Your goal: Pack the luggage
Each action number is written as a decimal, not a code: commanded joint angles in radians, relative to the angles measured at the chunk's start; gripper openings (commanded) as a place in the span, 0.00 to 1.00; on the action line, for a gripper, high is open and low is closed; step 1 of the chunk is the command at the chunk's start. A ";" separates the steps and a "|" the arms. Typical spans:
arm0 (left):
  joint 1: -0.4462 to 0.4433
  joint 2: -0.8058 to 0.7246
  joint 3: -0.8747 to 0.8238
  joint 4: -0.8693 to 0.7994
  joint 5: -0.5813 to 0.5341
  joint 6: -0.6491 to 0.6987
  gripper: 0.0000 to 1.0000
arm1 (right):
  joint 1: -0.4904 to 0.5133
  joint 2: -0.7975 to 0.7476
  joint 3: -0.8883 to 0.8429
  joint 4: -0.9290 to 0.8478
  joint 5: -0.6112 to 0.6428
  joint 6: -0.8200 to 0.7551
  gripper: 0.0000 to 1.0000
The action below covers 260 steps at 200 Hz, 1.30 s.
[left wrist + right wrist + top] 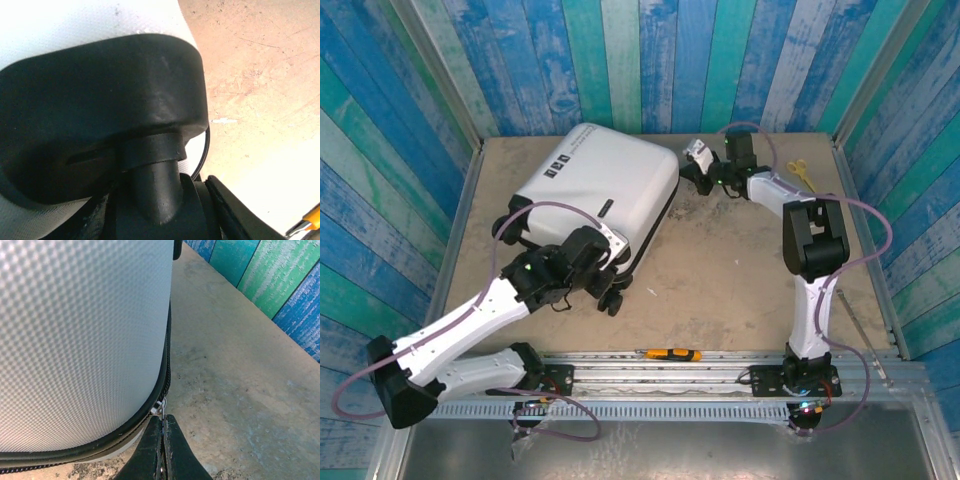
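Observation:
The luggage (pixel 605 180) is a white hard-shell suitcase lying flat at the back of the table. My left gripper (pixel 600 255) is at its near edge. In the left wrist view a black caster wheel (pixel 192 210) and its stem (pixel 155 185) sit between the jaws under the black wheel housing (pixel 100 100); the left gripper (pixel 165 212) is shut on that wheel. My right gripper (pixel 686 172) is at the luggage's right corner. There the right gripper (pixel 163 420) is shut on the small metal zipper pull (pixel 159 407) of the black zipper (pixel 166 360).
Another black wheel (pixel 612 303) sticks out toward the arm bases. An orange box cutter (pixel 670 354) lies on the front rail. Yellow scissors (pixel 800 170) lie at the back right. Painted plank walls (pixel 640 60) close in the table on three sides.

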 commanded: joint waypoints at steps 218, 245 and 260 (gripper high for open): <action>-0.093 -0.322 -0.329 0.357 0.302 0.627 0.48 | 0.015 0.270 0.418 -0.097 -0.126 0.461 0.52; -0.093 -0.420 -0.302 0.369 0.198 0.528 0.69 | -0.002 0.196 0.398 -0.191 -0.009 0.479 0.62; -0.094 -0.470 -0.272 0.387 0.108 0.429 0.86 | -0.014 0.140 0.359 -0.210 0.053 0.505 0.63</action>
